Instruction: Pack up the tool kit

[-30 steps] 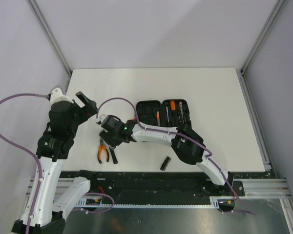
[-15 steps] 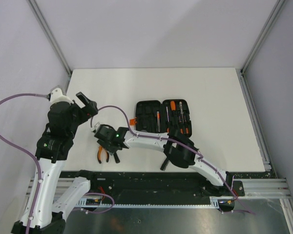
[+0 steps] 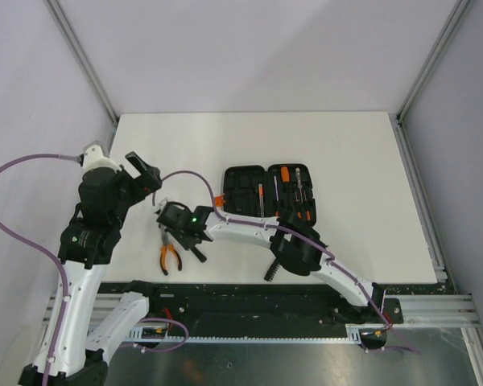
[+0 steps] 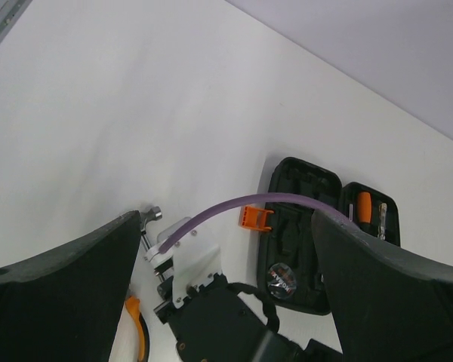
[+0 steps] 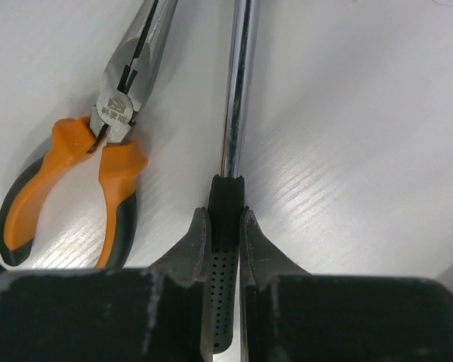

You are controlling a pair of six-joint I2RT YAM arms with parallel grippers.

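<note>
The tool kit's black case [image 3: 267, 191] lies open on the white table, its orange latch [image 3: 219, 201] on the left; several screwdrivers [image 3: 284, 186] sit in its slots. The case [image 4: 317, 226] also shows in the left wrist view. My right gripper [image 5: 225, 226] is shut on the black dotted handle of a small hammer [image 5: 238, 90] with a chrome shaft, lying flat on the table. In the top view, that gripper [image 3: 181, 229] is left of the case. Orange-and-black pliers [image 5: 98, 166] lie just left of the hammer. My left gripper [image 3: 145, 173] hovers open and empty above the table's left part.
A black bit holder [image 3: 271, 270] lies near the table's front edge, by the right arm's elbow. The right arm's purple cable [image 4: 234, 207] arches across the left wrist view. Grey walls close the table at the left, back and right.
My right gripper has moved down over the hammer and closed on its handle. The handle has swung slightly. The left arm has stayed still.
</note>
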